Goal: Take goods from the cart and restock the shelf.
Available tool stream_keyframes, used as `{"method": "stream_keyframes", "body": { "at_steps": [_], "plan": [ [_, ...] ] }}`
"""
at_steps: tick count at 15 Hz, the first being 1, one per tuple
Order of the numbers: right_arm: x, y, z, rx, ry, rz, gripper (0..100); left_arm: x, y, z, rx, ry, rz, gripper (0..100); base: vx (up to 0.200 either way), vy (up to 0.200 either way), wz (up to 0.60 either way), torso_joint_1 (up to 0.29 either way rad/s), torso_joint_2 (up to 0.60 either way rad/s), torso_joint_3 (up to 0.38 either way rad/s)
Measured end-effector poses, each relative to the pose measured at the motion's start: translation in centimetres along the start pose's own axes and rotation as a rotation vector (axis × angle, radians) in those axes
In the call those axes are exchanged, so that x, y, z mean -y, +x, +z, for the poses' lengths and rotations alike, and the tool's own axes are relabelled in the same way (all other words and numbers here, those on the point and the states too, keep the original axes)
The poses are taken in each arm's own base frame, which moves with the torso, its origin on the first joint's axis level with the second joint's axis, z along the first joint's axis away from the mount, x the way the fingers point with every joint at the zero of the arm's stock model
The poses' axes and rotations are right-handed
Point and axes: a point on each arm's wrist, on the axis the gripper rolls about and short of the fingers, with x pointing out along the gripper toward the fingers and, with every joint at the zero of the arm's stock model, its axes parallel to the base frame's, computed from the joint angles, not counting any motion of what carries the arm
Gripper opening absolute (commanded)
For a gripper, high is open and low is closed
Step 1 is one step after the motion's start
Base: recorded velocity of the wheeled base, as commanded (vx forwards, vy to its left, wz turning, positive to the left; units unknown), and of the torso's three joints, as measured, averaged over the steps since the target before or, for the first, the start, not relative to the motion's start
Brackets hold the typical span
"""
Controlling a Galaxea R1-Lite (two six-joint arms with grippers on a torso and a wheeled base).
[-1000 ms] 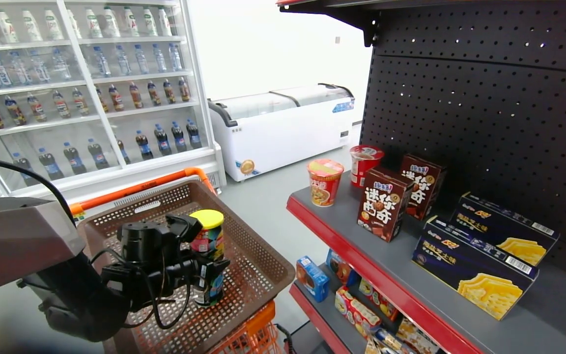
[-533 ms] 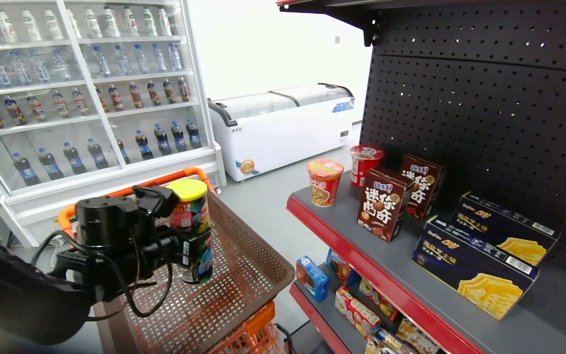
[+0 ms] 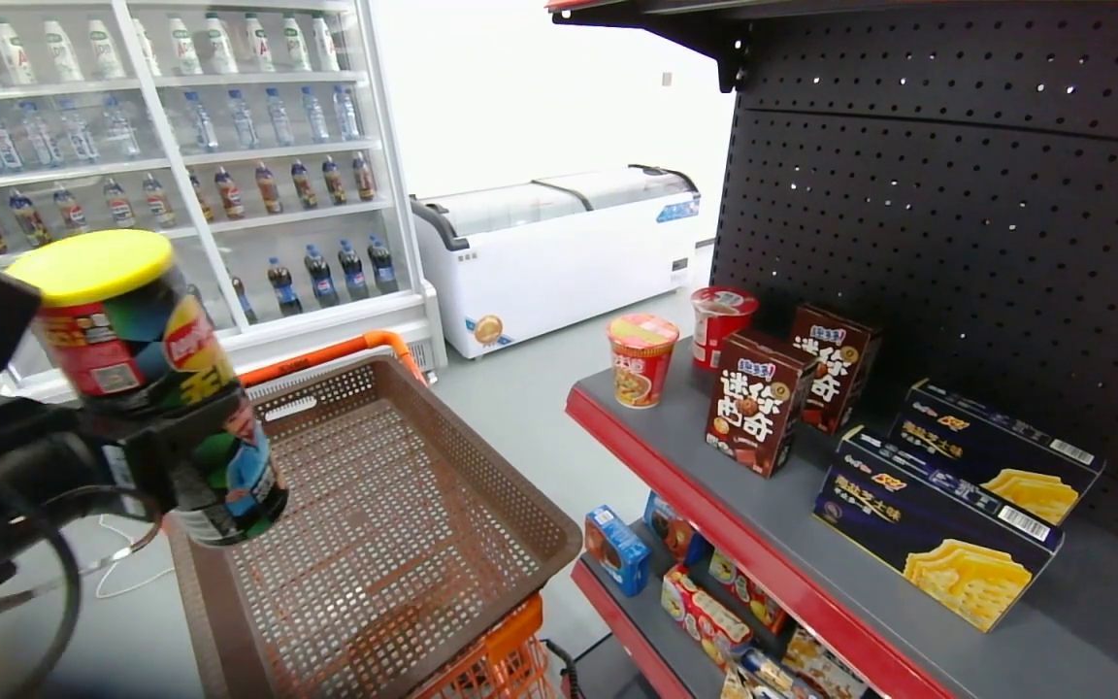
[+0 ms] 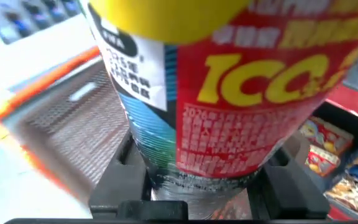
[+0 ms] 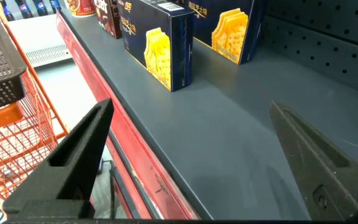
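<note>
yellow-lidded chip can sits clamped in our left gripper, above the left edge of the cart; next we should carry it to the shelf, our right gripper gaping wide.

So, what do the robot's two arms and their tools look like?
Both tools are matte black. The left tool has blocky flat fingers, and black cables loop beside it. The right tool has two long wedge-shaped fingers tapering to the tips.
</note>
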Motion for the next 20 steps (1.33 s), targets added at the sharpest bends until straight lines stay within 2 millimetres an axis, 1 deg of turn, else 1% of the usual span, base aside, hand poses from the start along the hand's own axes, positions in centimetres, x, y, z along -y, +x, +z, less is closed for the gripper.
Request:
{"method": "stream_keyframes", "body": {
  "at_steps": [2,4,5,7,8,10,12,17,20],
  "plan": [
    [0.0,0.0,0.0,0.0,0.0,0.0,100,-0.2,-3.5,-0.3,0.038,-0.012,0.044,0,0.0,0.0,0.0,0.0,0.0,0.0],
    [0.0,0.0,0.0,0.0,0.0,0.0,100,-0.3,-6.0,-1.3,0.064,-0.016,0.096,0,0.0,0.0,0.0,0.0,0.0,0.0],
    [0.0,0.0,0.0,0.0,0.0,0.0,100,-0.3,-7.0,-2.1,0.064,-0.015,0.112,0,0.0,0.0,0.0,0.0,0.0,0.0],
    [0.0,0.0,0.0,0.0,0.0,0.0,100,-0.2,-8.6,-3.1,0.086,-0.014,0.115,0,0.0,0.0,0.0,0.0,0.0,0.0],
    [0.0,0.0,0.0,0.0,0.001,0.0,100,-0.2,-9.2,-3.5,0.09,-0.015,0.109,0,0.0,0.0,0.0,0.0,0.0,0.0],
    [0.0,0.0,0.0,0.0,0.005,0.0,100,-0.1,-10.3,-4.0,0.102,-0.024,0.099,0,0.0,0.0,-0.6,0.0,0.0,0.005],
    [0.0,0.0,0.0,0.001,0.001,0.001,100,0.0,-11.1,-4.0,0.13,-0.033,0.098,0,0.0,0.0,-0.6,0.002,0.0,0.002],
    [0.0,0.0,0.0,0.0,0.0,0.002,100,0.1,-11.7,-4.0,0.157,-0.034,0.08,0,0.0,0.0,-0.6,0.006,0.0,0.002],
    [0.0,0.0,0.0,0.0,0.0,0.001,100,0.1,-12.1,-4.6,0.13,-0.032,0.063,0,0.0,0.0,-0.6,0.002,0.0,0.002]
  ]
}}
